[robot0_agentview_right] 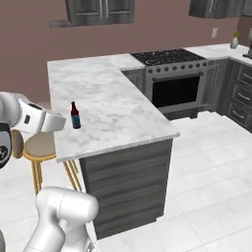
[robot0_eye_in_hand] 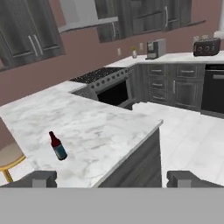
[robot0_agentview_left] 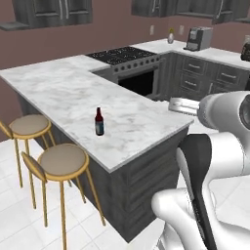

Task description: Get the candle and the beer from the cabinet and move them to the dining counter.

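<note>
A simulated kitchen with dusky pink walls is stretching behind the long white-grey marble dining counter [robot0_agentview_left: 63,88], where charcoal wall cabinets [robot0_eye_in_hand: 30,37] are hanging at about eleven o'clock in the hand view. Two round yellow-legged stools [robot0_agentview_left: 61,161] are standing at the counter's near edge, toward eight o'clock in the left base view. The beer [robot0_agentview_left: 99,122], a dark brown bottle with a red cap, is standing upright on the marble, a little in from the stool side and well apart from everything else; the hand view is placing it at about eight o'clock [robot0_eye_in_hand: 57,146]. The candle is nowhere among the things on the counter. Further right, a black range with an oven [robot0_agentview_left: 132,66] is sitting in the corner, and a coffee machine [robot0_agentview_left: 198,38] and a toaster [robot0_eye_in_hand: 206,46] are resting on the far worktop toward one o'clock.

The gripper [robot0_eye_in_hand: 111,178] is hanging in front of the counter's end with its fingers spread fully and nothing between them; both tips are rising at six o'clock in the hand view.

With the bottle apparently delivered, the candle looks to be the part outstanding. Doing that well probably means driving back to the cabinet squarely, keeping the arm tucked so it is not sweeping the bottle over, and approaching the small stubby candle slowly and centred, since it could easily be slipping from wide fingers.
</note>
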